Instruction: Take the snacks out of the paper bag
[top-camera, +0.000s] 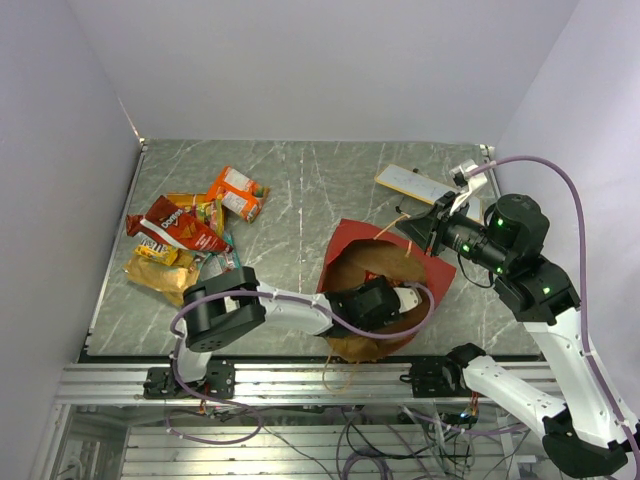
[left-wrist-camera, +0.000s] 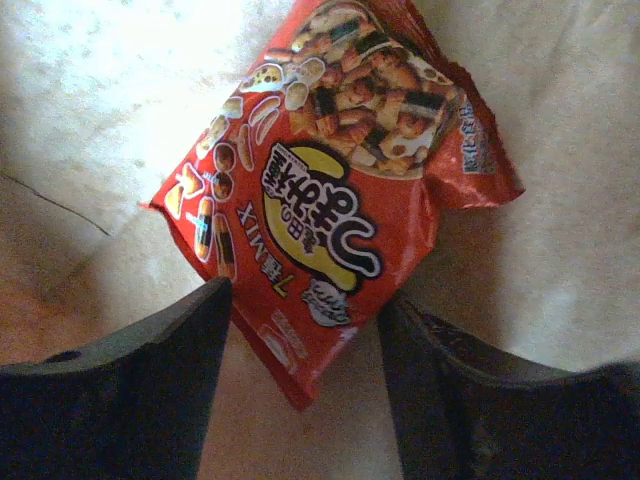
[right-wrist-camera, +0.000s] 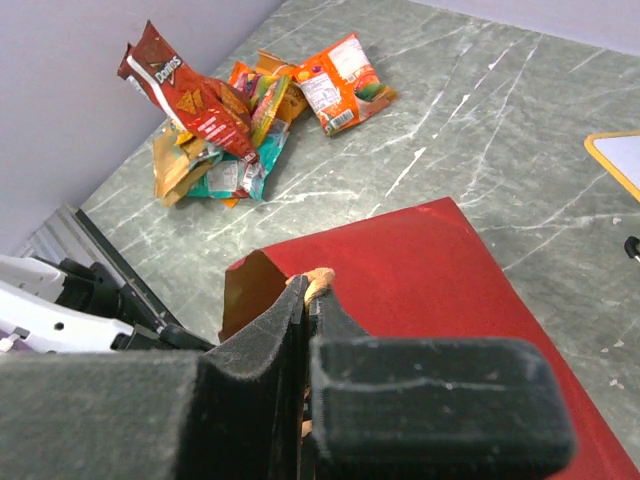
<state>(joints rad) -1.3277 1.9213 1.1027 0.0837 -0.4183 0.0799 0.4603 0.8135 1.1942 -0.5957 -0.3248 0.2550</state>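
The red paper bag (top-camera: 352, 238) lies on its side mid-table with its brown inside showing. My left gripper (top-camera: 402, 298) reaches into its mouth. In the left wrist view it (left-wrist-camera: 305, 305) stands open, with the lower corner of a red snack packet (left-wrist-camera: 320, 190) printed with yellow lettering between the fingers, which stand apart from it. The packet rests on the bag's kraft floor. My right gripper (right-wrist-camera: 320, 285) is shut on the bag's tan loop handle (right-wrist-camera: 318, 281) and holds the upper wall (right-wrist-camera: 430, 270) up. Several snacks (top-camera: 190, 235) lie in a pile at the table's left.
A flat white-and-tan card (top-camera: 415, 183) lies at the back right, seen also as the card's corner (right-wrist-camera: 620, 160) in the right wrist view. The snack pile (right-wrist-camera: 230, 130) sits near the left wall. The left arm (right-wrist-camera: 60, 310) crosses low in front of the bag.
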